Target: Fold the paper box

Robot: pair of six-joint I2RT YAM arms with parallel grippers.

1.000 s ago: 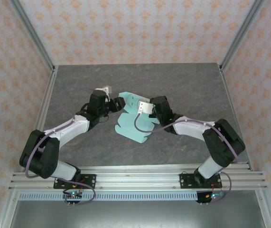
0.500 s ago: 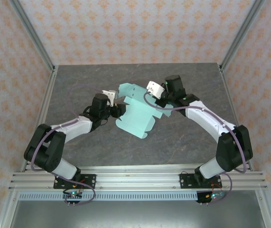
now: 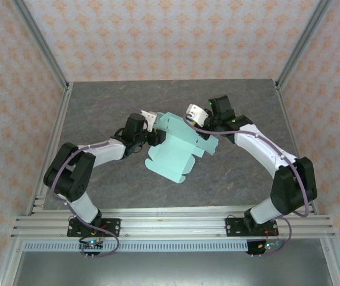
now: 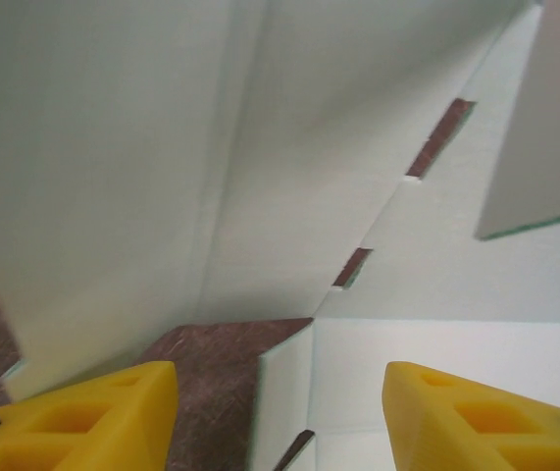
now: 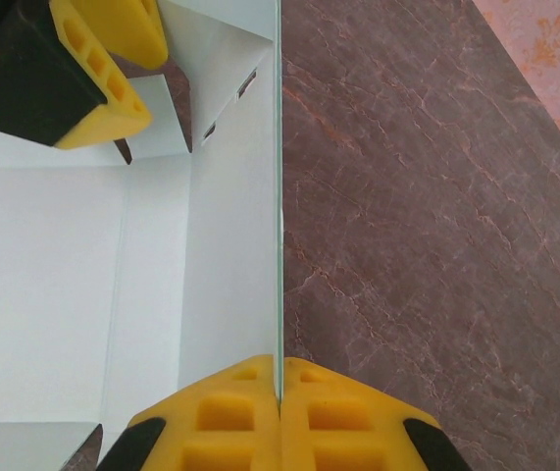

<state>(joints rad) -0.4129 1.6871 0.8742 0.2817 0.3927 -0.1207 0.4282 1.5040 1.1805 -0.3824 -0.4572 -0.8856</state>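
Observation:
The paper box [image 3: 172, 156] is a pale mint die-cut sheet lying mid-table, its far panels raised. My right gripper [image 3: 209, 129] holds its far right side. In the right wrist view the gripper [image 5: 280, 392] is shut on a thin upright wall of the card [image 5: 230, 245], seen edge-on. My left gripper [image 3: 153, 137] is at the sheet's left edge. In the left wrist view the gripper [image 4: 281, 417] is open. A small flap of the card [image 4: 284, 392] stands between the yellow fingertips [image 4: 83, 412], touching neither. The left gripper's finger [image 5: 103, 69] shows over the card's far corner.
The dark marbled table [image 3: 235, 173] is bounded by metal posts and patterned walls on three sides. An aluminium rail [image 3: 170, 223] runs along the near edge, where both arm bases stand. Bare tabletop lies right of the raised wall [image 5: 436, 216].
My right gripper has risen a little and turned at the sheet's far right side. The left gripper has moved right, up to the sheet's left edge. The sheet has turned slightly.

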